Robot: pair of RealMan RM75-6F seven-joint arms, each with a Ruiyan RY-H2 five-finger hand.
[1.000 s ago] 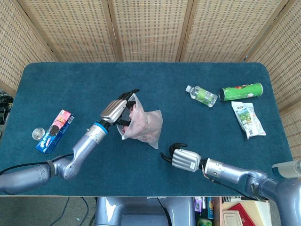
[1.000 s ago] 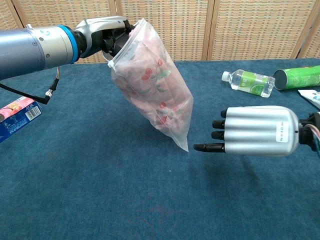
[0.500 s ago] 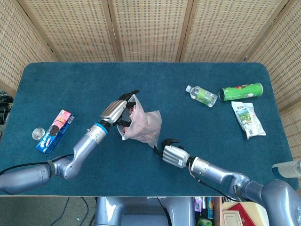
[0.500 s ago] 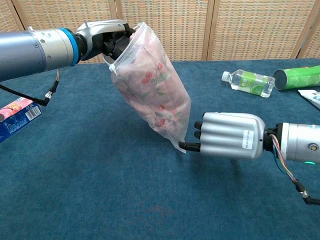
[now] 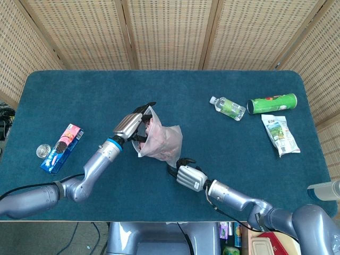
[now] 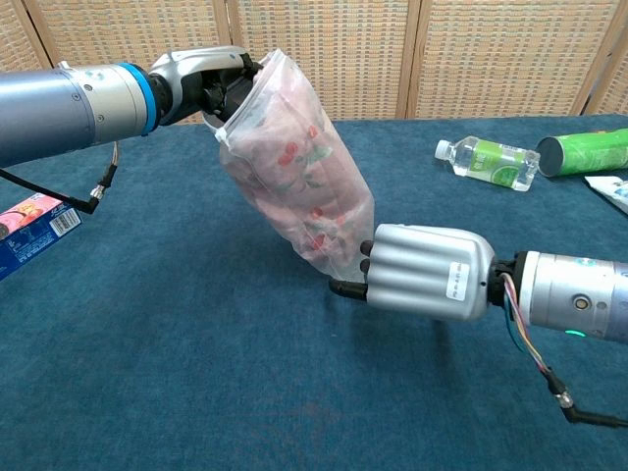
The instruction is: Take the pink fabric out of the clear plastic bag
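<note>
We could read no word or number anywhere. The right hand [image 6: 424, 272] carried a small white sticker with dark print on its back, too fine for us to make out. Far left of that hand, the blue and pink snack box [image 6: 35, 228] showed a barcode-like patch, also illegible. The green can [image 5: 272, 103], the water bottle [image 6: 488, 161] and the snack pouch [image 5: 280, 135] bore printed labels we could not decipher.

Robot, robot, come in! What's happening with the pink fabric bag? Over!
Left hand holds clear plastic bag up. Right hand at bag's bottom corner. Pink fabric inside.
</note>
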